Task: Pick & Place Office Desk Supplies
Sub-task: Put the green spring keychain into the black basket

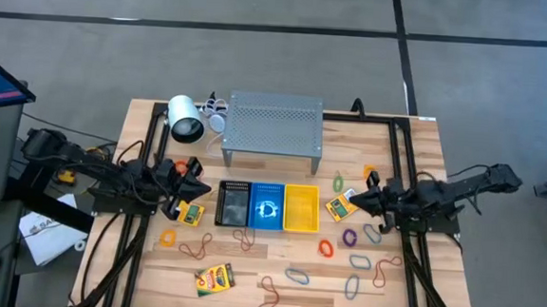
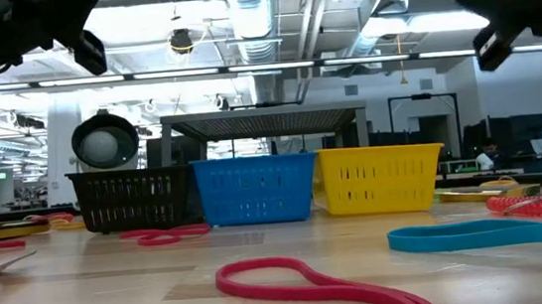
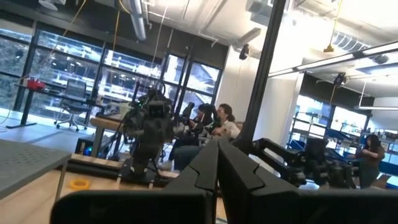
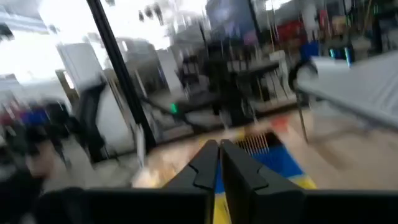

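Overhead view of a wooden table w/ two dark robot arms, one entering from each side. At centre sit three small baskets in a row: black basket (image 1: pixel 231 204), blue basket (image 1: pixel 267 206), yellow basket (image 1: pixel 301 207). Behind them, toward the top of the frame, is a grey perforated shelf (image 1: pixel 273 122), w/ a white cylinder (image 1: pixel 184 118) at its left.

Left gripper (image 1: pixel 184 180) is at centre-left, just left of the black basket; its fingers (image 3: pixel 239 171) are pressed together w/ nothing between them. One crayon box (image 1: pixel 191 212) lies just below it.

Right gripper (image 1: pixel 371 189) is at centre-right, right of the yellow basket. Its fingers (image 4: pixel 236 168) look closed or nearly so, holding nothing visible. A second crayon box (image 1: pixel 340 207) lies just left of it, beside the yellow basket.

A third crayon box (image 1: pixel 214 278) is at lower centre-left. Rubber bands lie loose across the lower half of the frame, e.g. a purple band (image 1: pixel 349 237), an orange band (image 1: pixel 326 247) and a brown band (image 1: pixel 194 248).

Judged step: between picks, most supplies not yet sorted. Next move prob. calls for opening a gripper, lowering over the nearest crayon box or band, and closing on it; flat thin bands will need fingertips right at the tabletop.
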